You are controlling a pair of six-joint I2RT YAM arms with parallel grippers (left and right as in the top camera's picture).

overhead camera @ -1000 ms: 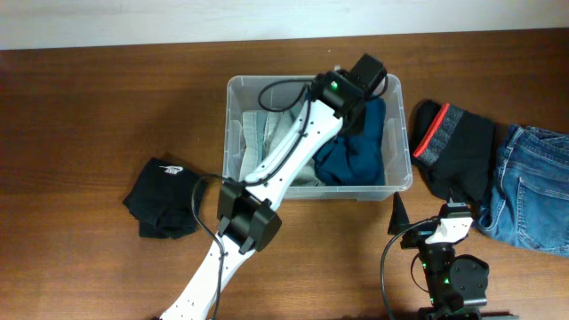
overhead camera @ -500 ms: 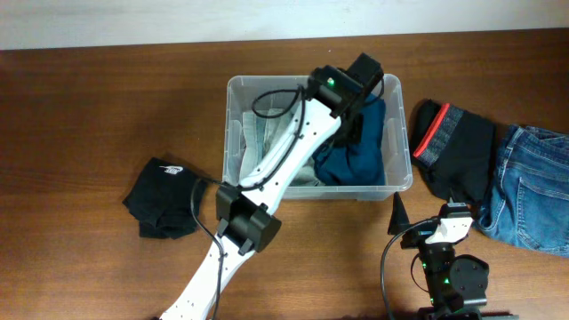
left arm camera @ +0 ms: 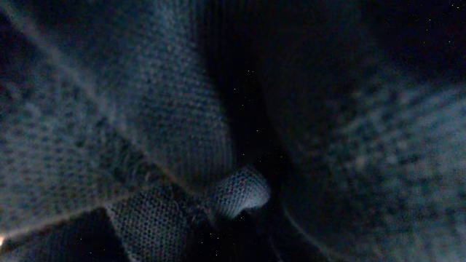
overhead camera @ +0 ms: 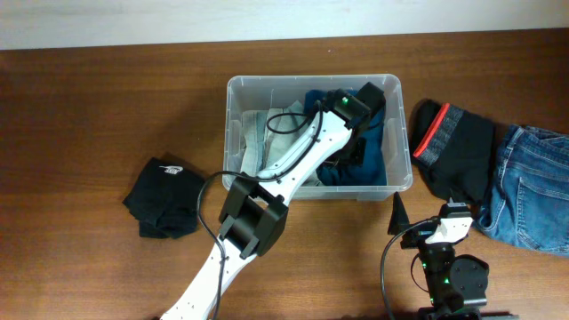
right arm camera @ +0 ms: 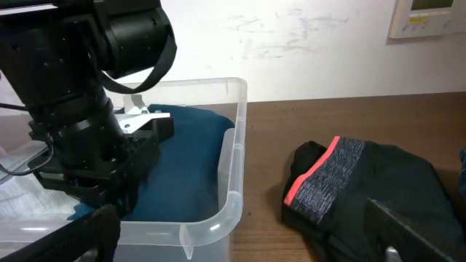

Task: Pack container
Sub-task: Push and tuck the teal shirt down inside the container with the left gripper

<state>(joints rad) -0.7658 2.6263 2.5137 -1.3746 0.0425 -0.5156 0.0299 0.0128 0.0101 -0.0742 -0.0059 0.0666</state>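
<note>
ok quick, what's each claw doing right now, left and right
Left claw: buried in the teal garment inside the container; open or closed cannot be told.
Right claw: open, holding nothing.

This looks like a robotics lab or test room. A plain white painted wall [right arm camera: 306, 51], scuffed, rises beyond the right claw [right arm camera: 237, 233]. A white plastic wall control panel [right arm camera: 429, 16] sits high to that claw's right. A bare brown wooden table [right arm camera: 349, 116] lies under the claw, and thin black cables [overhead camera: 384, 262] loop loose behind it.
</note>
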